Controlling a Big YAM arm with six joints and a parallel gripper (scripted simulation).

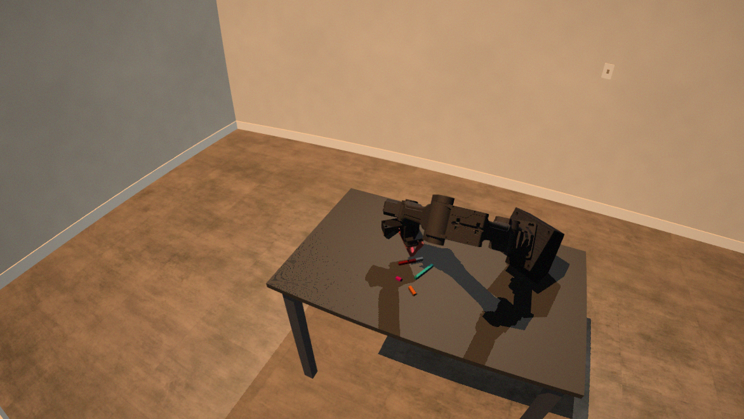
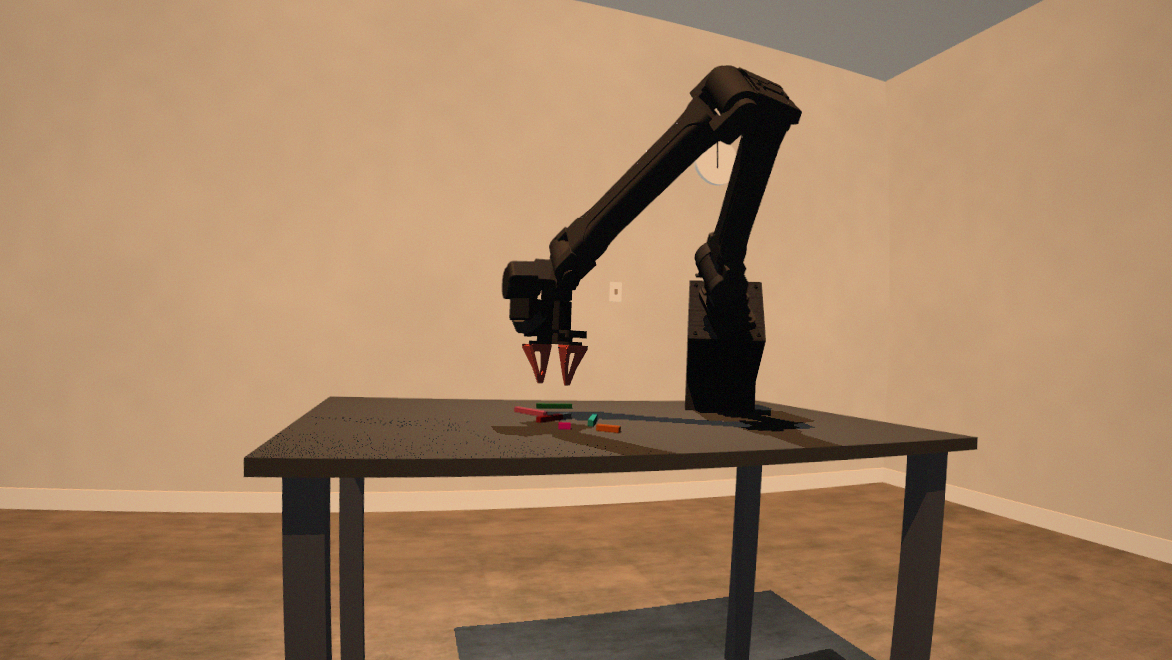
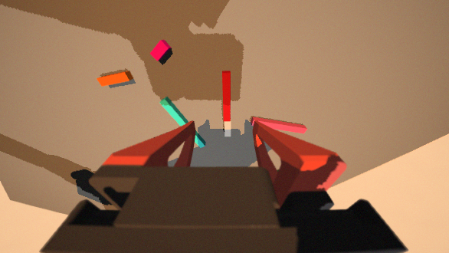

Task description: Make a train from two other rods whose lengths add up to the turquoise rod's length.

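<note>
The red rod [image 1: 407, 262] [image 2: 547, 418] [image 3: 226, 96] and the grey rod [image 1: 418, 259] [image 3: 227, 129] lie end to end in what looks like one straight line, with no gap visible. My gripper [image 2: 553, 382] [image 3: 224, 126] is open and empty, above the table. In the wrist view its fingertips stand either side of this pair. The turquoise rod [image 1: 423, 271] [image 2: 592, 419] [image 3: 175, 112] lies slanted beside the pair, partly behind a finger in the wrist view. The pink rod [image 2: 528, 410] [image 3: 281, 126] lies on the pair's other side, its near end close by a fingertip in the wrist view.
The magenta rod [image 1: 398, 279] [image 2: 564, 426] [image 3: 160, 50] and orange rod [image 1: 412, 290] [image 2: 608, 427] [image 3: 115, 78] lie apart from the pair. The green rod [image 2: 554, 405] lies behind it in the exterior view. The arm's shadow crosses the table [image 1: 322, 259].
</note>
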